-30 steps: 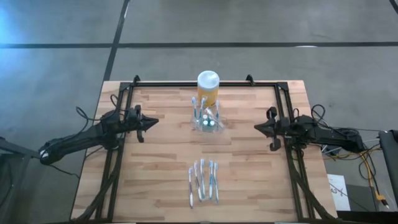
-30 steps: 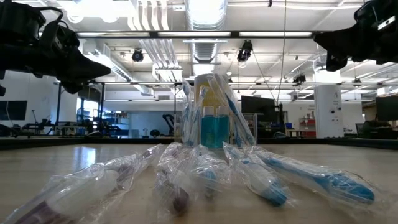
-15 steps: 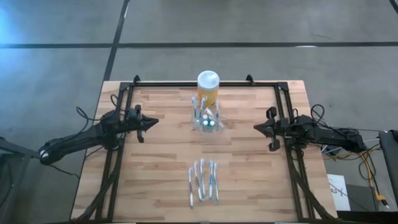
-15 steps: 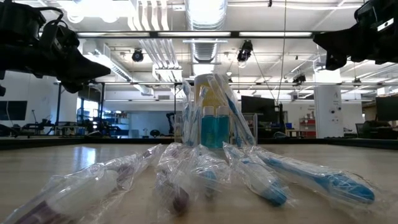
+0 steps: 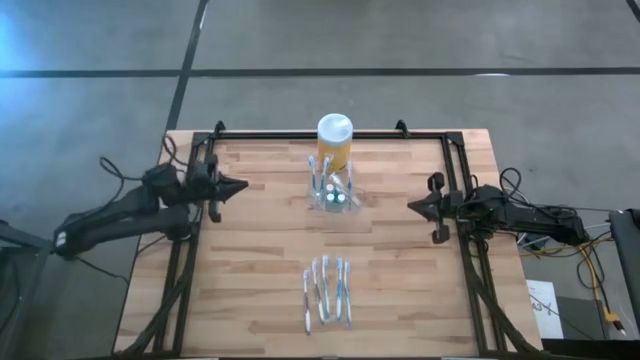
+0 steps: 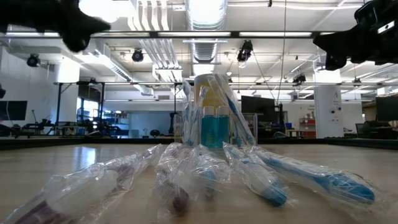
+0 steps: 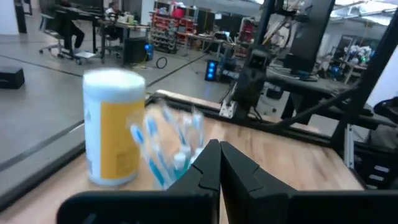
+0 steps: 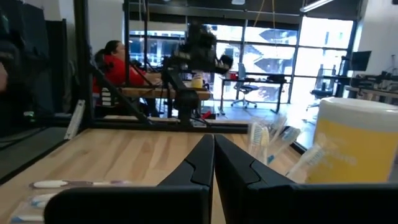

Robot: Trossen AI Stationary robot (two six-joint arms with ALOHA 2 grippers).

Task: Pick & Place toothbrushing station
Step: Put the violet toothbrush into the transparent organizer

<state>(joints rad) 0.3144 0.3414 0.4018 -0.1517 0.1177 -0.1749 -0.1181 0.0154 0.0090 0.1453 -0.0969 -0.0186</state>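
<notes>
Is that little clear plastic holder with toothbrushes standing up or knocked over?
Upright: the small clear plastic holder stands on the wooden table, brushes poking upward in the low view.

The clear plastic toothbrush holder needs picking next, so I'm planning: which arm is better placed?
Roughly even. Clear plastic toothbrush holder sits mid-table; shut right gripper looks marginally nearer than shut left gripper.
</notes>
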